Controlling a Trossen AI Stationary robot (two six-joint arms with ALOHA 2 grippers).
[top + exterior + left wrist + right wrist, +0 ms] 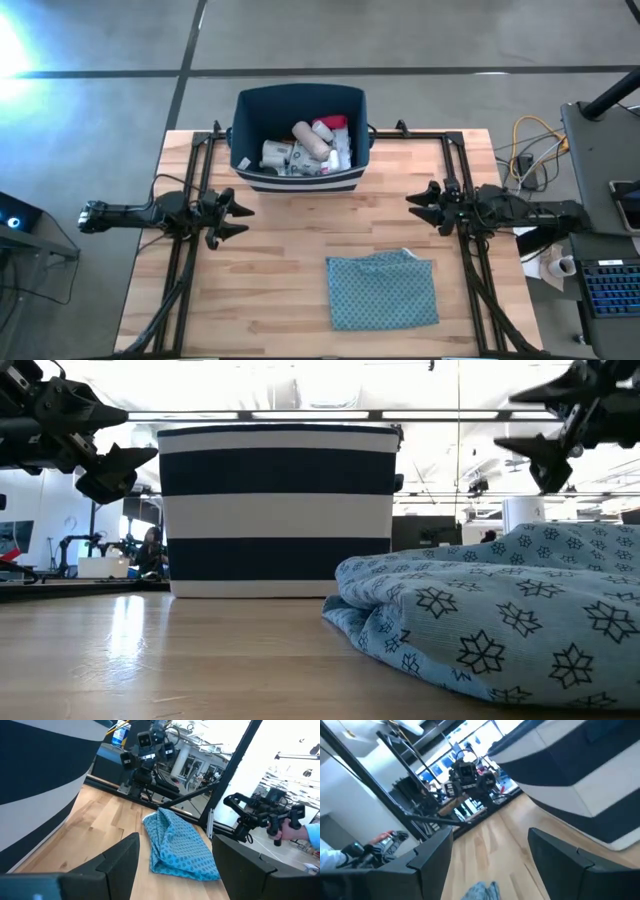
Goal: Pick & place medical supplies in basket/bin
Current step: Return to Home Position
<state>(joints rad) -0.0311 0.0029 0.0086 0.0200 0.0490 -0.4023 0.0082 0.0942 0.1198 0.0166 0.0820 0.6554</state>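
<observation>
**Left claw** (238,220): raised well above the surface (290,250), fingers spread wide, nothing held.

**Right claw** (418,207): facing the left claw across the surface, fingers likewise spread wide, empty.

**Bin** (240,120): dark navy tub with white stripes. It stands on the far side of the line between the two claws. Its near corner is close to the left claw and farther from the right claw.

**Contents:** the medical supplies (310,145) lie heaped inside. They include white bottles, a pale tan cylinder, a red piece and white packets. None shows on the surface outside the tub.

**Cloth** (382,290): teal, patterned and rumpled, on the near side of the claws and closer to the right one. It is not part of the load.

**Status, judged:** loading looks complete and the left arm is still, while the right arm is still moving.

**Hazards, judged:**
- The left claw's open fingers are near the tub wall, so a sideways swing could nudge the tub toward the far edge or tip the heap.
- A low sweep by the right claw could snag and drag the cloth.
</observation>
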